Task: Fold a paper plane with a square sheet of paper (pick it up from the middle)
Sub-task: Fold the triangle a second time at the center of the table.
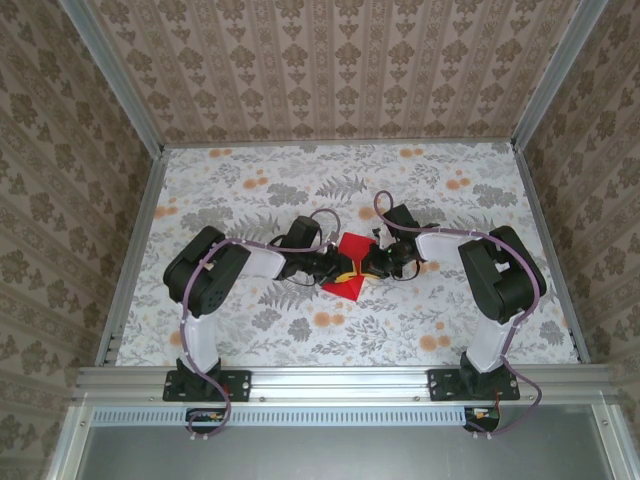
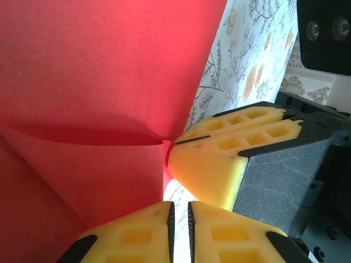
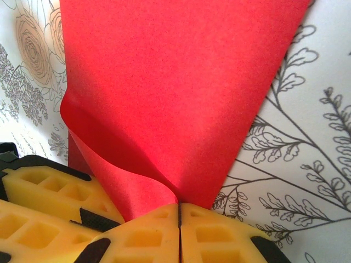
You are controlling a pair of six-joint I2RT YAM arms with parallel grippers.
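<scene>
MID-FOLD AT THE CENTRE OF THE TABLE: Your two arms meet over the red paper [image 1: 351, 250], which sits in the middle of the flowered table [image 1: 250, 190]. The left arm [image 1: 215, 270] reaches in from 9 o'clock and the right arm [image 1: 500, 270] from 3 o'clock. The paper is no flat square here. From above, one red patch points toward 12 o'clock and a second, triangular flap toward 7 o'clock, with the yellow tips bunched between them.

Your right fingers [image 3: 214, 235] are pressed together at 6 o'clock in the right wrist view, clamped on the spot where a curled layer of paper meets the flat one. From there the paper fans up toward 12 o'clock and a soft, unpressed bend rolls off toward 9 o'clock. That grip looks meant to pin the fold's corner so the layers cannot slip while the other side is worked.

Your left fingers [image 2: 137, 235] sit at 6 o'clock in the left wrist view, nearly together, with a thin slit between them. A red edge runs down toward that slit, but you cannot tell from here whether they have the paper pinched or are only beside it. In the same view the right fingers enter from 4 o'clock and nip the paper where a shadowed crease ends.

The two pairs of tips are almost touching, so any pull risks tearing the paper or dragging the crease off line.
</scene>
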